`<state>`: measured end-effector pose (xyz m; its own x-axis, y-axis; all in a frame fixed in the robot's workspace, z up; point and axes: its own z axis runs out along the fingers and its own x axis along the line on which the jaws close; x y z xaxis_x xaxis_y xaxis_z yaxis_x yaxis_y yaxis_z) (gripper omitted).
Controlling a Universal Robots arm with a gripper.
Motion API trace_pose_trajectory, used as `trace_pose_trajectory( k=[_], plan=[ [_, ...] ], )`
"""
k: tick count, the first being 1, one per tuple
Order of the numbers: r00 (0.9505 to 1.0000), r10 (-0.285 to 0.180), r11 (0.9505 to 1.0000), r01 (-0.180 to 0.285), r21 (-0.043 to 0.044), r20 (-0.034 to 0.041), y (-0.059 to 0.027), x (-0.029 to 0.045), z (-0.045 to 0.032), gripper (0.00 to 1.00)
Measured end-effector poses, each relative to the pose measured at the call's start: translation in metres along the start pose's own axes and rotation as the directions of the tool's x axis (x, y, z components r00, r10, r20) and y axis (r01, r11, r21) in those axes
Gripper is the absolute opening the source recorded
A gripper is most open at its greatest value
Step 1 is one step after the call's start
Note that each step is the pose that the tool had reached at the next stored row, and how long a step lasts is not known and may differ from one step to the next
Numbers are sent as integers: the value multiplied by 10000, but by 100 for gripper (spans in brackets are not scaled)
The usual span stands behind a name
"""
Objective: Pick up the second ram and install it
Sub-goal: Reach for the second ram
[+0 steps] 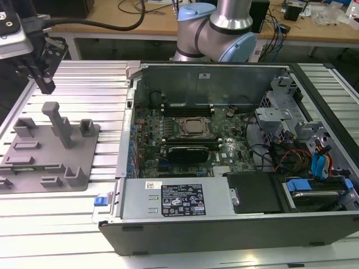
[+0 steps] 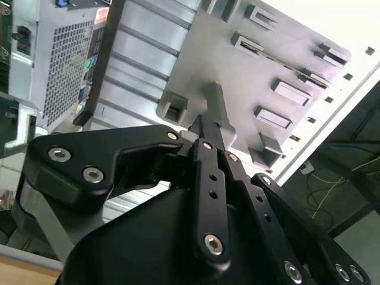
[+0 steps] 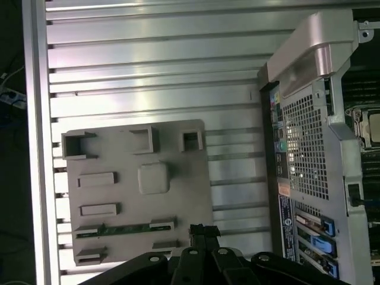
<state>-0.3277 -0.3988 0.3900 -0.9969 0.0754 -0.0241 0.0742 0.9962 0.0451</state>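
greenish-grey second ram [image 3: 127, 228] lies in the grey fixture [image 3: 178, 178] (seated edge-on), with the gripper [image 3: 205, 230] clenched empty above.

I am counting one black gripper [image 1: 47, 88] at the upper left of the exterior view and one silver-and-blue robot arm [image 1: 216, 28] at its top centre. Across the exterior view's middle and right I am seeing one open dark metal computer case [image 1: 224, 230], and inside it one square silver processor socket [image 1: 194, 127]. At the exterior view's left I am counting one flat grey plastic fixture plate [image 1: 84, 152] with one tall grey post [image 1: 59, 124] standing on it. In the first wrist view I am making out one slim greenish-grey memory stick [image 3: 127, 228] lying on that plate, three hollow square grey blocks [image 3: 142, 139] and two flat rectangular grey blocks [image 3: 96, 178].
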Motion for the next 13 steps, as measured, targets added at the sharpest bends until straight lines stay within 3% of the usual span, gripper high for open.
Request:
trace_pose_trajectory(
  k=[3,5,7,11,13],
  plan=[
    [10000,-1,10000,1,0,3,-12,156,1,8],
    [10000,-1,10000,1,-1,3,-23,303,2,8],
    [10000,-1,10000,1,0,3,-29,382,2,8],
    [10000,-1,10000,1,-1,4,-47,609,21,8],
    [10000,-1,10000,1,-2,5,-52,644,51,8]
  ],
)
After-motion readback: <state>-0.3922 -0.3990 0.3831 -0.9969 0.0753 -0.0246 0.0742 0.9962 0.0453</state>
